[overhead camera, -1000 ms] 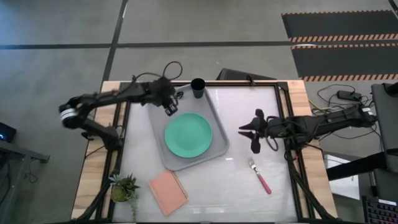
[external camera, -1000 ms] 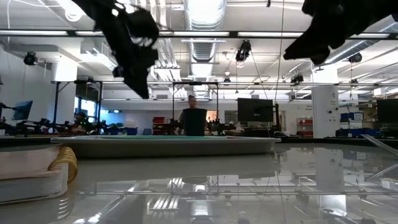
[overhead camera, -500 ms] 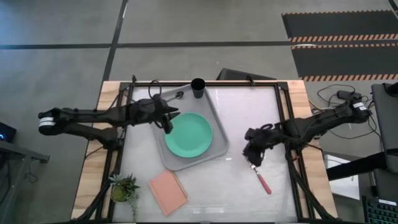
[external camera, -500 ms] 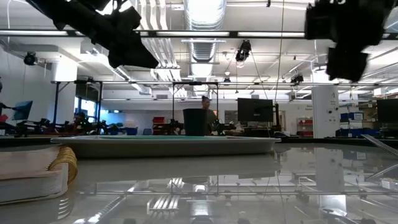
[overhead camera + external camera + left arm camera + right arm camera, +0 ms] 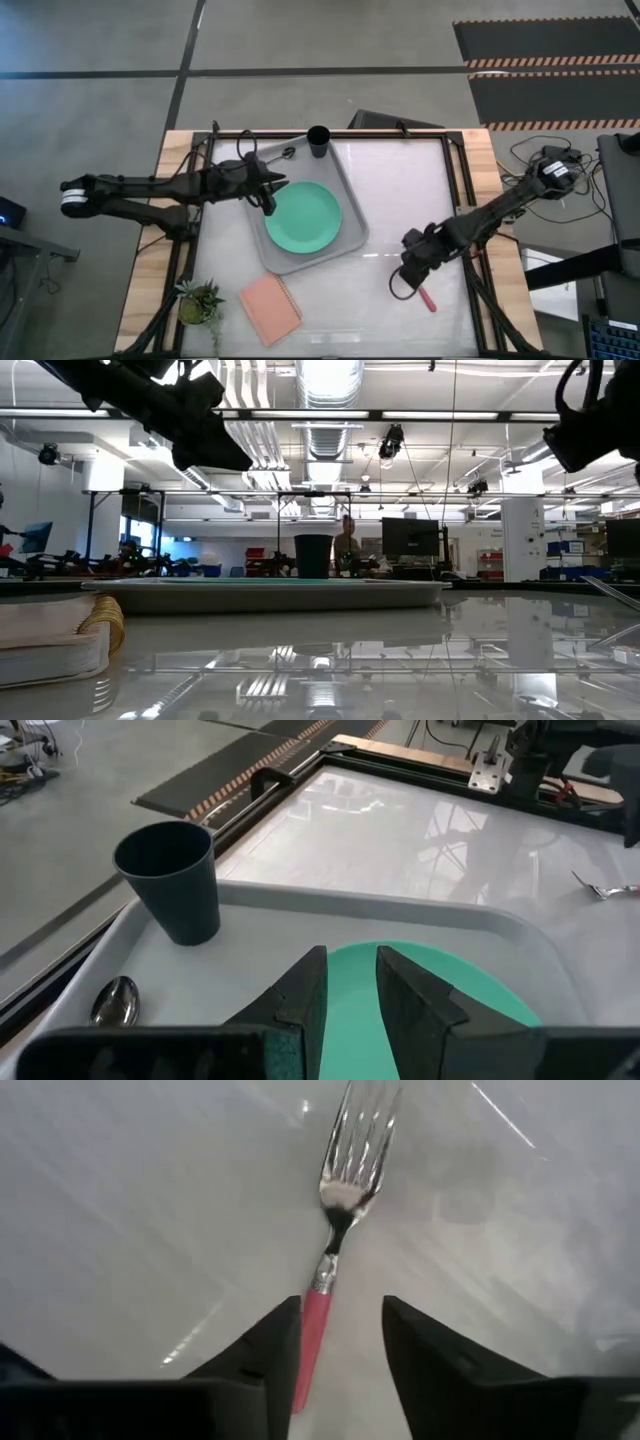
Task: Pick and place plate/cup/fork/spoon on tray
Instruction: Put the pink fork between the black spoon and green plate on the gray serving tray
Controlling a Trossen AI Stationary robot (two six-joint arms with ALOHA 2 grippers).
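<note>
The light-grey tray (image 5: 342, 190) lies at the table's middle left. It holds the mint-green plate (image 5: 303, 216), the black cup (image 5: 319, 141) upright at its far corner, and the metal spoon (image 5: 281, 156) near its far left edge. My left gripper (image 5: 268, 192) hovers over the tray's left part, narrowly open and empty (image 5: 350, 995). The pink-handled fork (image 5: 428, 298) lies flat on the table at the near right. My right gripper (image 5: 410, 272) is over it, open, with its fingers on either side of the fork's handle (image 5: 316, 1320).
A salmon-pink pad (image 5: 270, 309) and a small potted plant (image 5: 198, 300) sit near the front left. Bare table lies between the tray and the fork. A person stands far off in the room (image 5: 347, 548).
My right gripper has gone toward the table's near edge and down, and now points at the fork. My left gripper has drawn back from the tray's far left corner toward the plate's left edge and tipped more level, then kept still.
</note>
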